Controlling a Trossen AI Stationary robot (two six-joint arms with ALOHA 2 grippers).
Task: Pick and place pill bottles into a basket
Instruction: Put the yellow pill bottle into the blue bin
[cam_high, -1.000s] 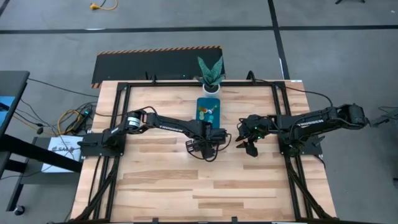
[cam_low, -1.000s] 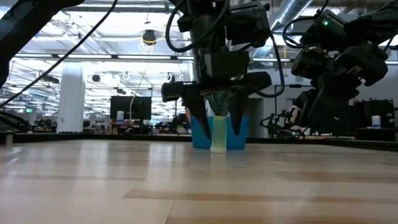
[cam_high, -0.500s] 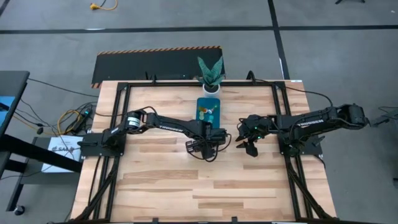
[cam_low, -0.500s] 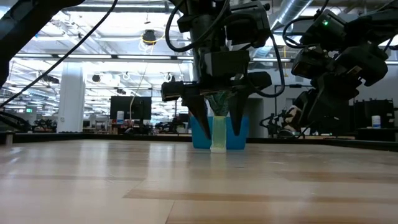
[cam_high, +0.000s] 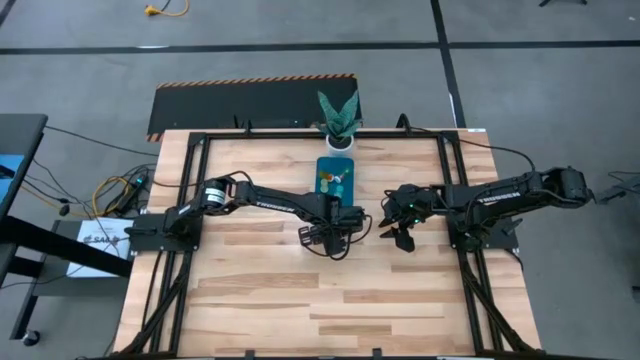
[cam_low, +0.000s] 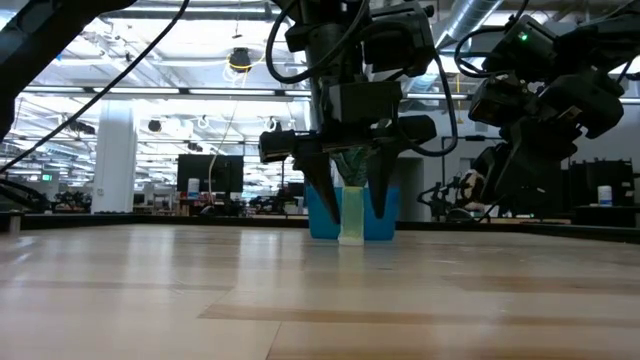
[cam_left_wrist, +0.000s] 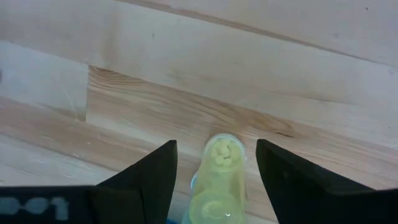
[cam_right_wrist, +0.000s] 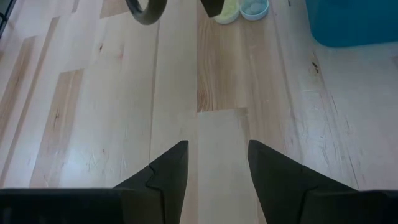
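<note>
While the right end effector (cam_high: 398, 236) waits open, the left end effector (cam_low: 350, 205) straddles, open-fingered, an upright translucent yellow bottle (cam_low: 352, 215).

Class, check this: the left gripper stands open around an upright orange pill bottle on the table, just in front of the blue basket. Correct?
Not quite: the pill bottle is yellow-green, not orange, as the left wrist view shows. The rest holds: the left gripper stands open around it, before the basket.

Through the right wrist camera I see my right claw (cam_right_wrist: 217, 163) with its two dark fingers parted over bare wooden counter (cam_right_wrist: 93, 93). Well beyond it, a yellow-green pill bottle (cam_right_wrist: 227, 11) stands just beside a pale blue one (cam_right_wrist: 254, 8), near the teal basket (cam_right_wrist: 354, 22).
</note>
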